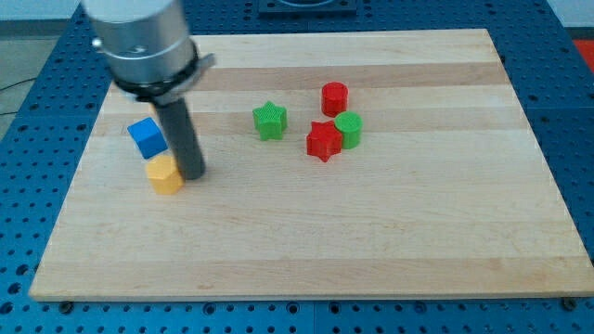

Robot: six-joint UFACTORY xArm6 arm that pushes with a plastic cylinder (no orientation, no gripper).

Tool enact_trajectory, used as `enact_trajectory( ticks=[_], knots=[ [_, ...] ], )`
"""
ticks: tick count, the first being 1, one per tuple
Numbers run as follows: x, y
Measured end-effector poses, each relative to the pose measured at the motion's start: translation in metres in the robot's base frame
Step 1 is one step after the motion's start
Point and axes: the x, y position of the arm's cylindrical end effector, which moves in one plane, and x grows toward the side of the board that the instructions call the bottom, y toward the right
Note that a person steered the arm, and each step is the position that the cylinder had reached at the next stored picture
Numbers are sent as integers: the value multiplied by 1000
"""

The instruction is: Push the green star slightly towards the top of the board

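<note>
The green star (269, 121) lies on the wooden board (371, 232), a little above and left of its middle. My tip (192, 174) rests on the board at the view's left, well to the left of and below the green star. The tip stands right next to the yellow block (165, 173), on that block's right side.
A blue cube (146, 136) sits just above the yellow block. To the right of the green star are a red cylinder (334, 96), a green cylinder (349, 130) and a red star (323, 141), close together. The arm's grey body (144, 42) hangs over the board's top left.
</note>
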Motion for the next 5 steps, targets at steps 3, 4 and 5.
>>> enact_trajectory(
  ticks=[3, 4, 5],
  knots=[
    [2, -25],
    [3, 53],
    [-8, 101]
  ],
)
